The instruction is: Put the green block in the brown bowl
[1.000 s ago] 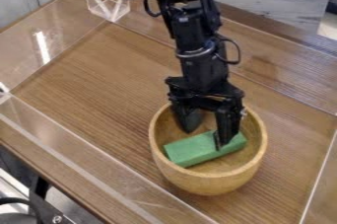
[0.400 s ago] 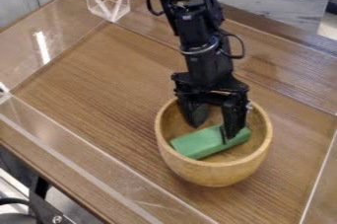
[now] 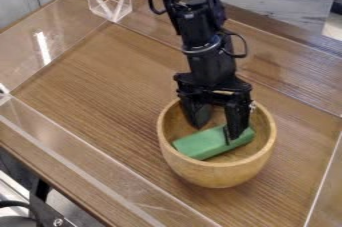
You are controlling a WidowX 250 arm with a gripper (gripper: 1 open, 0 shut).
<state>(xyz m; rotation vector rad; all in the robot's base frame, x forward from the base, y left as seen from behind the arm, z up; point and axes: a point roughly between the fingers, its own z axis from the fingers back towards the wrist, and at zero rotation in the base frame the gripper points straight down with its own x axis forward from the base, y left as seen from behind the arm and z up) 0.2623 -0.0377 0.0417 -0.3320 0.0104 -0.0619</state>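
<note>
The green block (image 3: 202, 146) lies tilted inside the brown bowl (image 3: 218, 173), which stands on the wooden table toward the front right. My gripper (image 3: 218, 123) hangs from the black arm straight down into the bowl, just above the block's far end. Its fingers (image 3: 239, 123) stand apart, open, one on each side above the block. I cannot tell whether the fingertips still touch the block.
The wooden tabletop (image 3: 107, 81) is ringed by a clear plastic wall (image 3: 40, 121) along the left and front. A clear plastic piece (image 3: 110, 9) stands at the back left. The bowl sits close to the table's right front edge.
Over the last second the bowl with the block in it shifted slightly right and back, and the gripper rose a little. Since the last half second nothing has moved.
</note>
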